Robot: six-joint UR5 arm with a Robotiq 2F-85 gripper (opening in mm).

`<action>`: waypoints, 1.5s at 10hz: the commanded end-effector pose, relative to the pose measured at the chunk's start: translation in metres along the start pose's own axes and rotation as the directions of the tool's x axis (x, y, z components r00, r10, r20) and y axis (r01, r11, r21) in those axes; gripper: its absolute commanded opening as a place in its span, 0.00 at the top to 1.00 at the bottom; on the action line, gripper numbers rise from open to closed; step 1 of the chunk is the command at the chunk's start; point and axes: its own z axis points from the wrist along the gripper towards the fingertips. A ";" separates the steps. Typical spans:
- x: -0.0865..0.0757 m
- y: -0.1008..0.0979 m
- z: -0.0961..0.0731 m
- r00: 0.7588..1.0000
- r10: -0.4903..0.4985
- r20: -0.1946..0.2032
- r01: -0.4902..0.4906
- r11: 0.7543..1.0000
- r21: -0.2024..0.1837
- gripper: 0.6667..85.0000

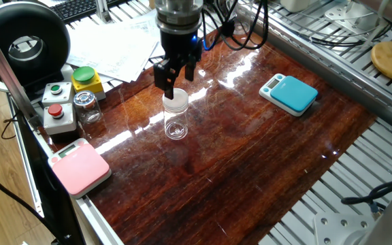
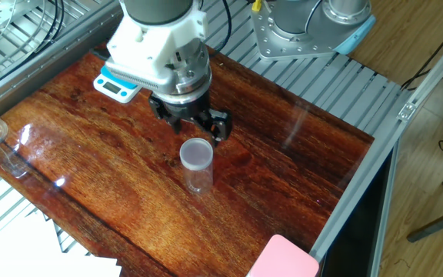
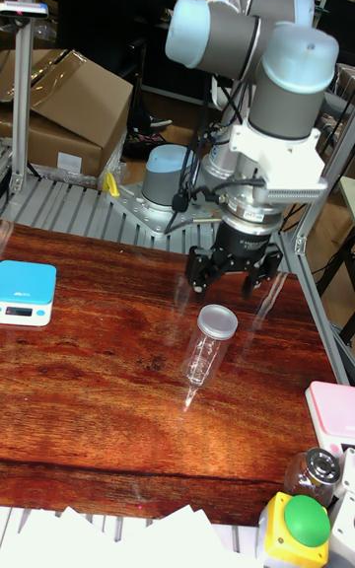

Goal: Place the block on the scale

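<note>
The block [image 1: 175, 114] is a clear plastic jar with a frosted top, standing upright on the wooden table [image 1: 237, 156]; it also shows as block [image 2: 197, 164] and block [image 3: 209, 343]. My gripper [image 1: 174, 80] hangs just above and behind its top, open, fingers spread and holding nothing. From the other side the gripper [image 2: 191, 125] and gripper [image 3: 229, 282] show the same wide spread over the lid. The teal scale [image 1: 289, 93] lies flat at the far right, apart from the block; it appears as scale [image 2: 118, 83] behind the arm and scale [image 3: 25, 292] at the left edge.
A pink scale [image 1: 79, 167] lies at the near left corner. A small glass jar with a metal lid [image 1: 87, 105] stands by a button box [image 1: 60, 105] with a green button [image 1: 84, 76]. Papers [image 1: 114, 44] lie at the back left. Metal rails border the table.
</note>
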 end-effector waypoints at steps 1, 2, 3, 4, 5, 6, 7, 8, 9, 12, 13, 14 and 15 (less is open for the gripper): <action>-0.007 0.006 0.016 1.000 -0.022 0.019 0.022 1.000 -0.007 0.13; -0.010 0.008 0.020 0.999 -0.022 0.025 0.022 1.000 -0.009 0.13; -0.012 0.006 0.024 0.999 -0.031 0.030 0.031 0.999 -0.005 0.13; -0.015 0.005 0.027 0.999 -0.036 0.036 0.036 0.999 -0.004 0.13; -0.018 0.003 0.032 0.998 -0.045 0.045 0.045 0.999 -0.002 0.13; -0.019 0.001 0.034 0.998 -0.051 0.046 0.051 0.999 -0.001 0.13; -0.020 0.000 0.036 0.997 -0.057 0.047 0.057 0.998 0.003 0.13; -0.021 -0.001 0.038 0.997 -0.062 0.049 0.062 0.998 0.007 0.13; -0.022 -0.002 0.040 0.997 -0.064 0.052 0.063 0.998 0.008 0.13; -0.024 -0.004 0.047 0.996 -0.067 0.060 0.066 0.998 0.011 0.13; -0.024 -0.004 0.048 0.996 -0.068 0.063 0.068 0.998 0.013 0.13; -0.024 -0.005 0.048 0.996 -0.070 0.064 0.069 0.997 0.015 0.13; -0.024 -0.005 0.050 0.996 -0.067 0.065 0.066 0.998 0.017 0.13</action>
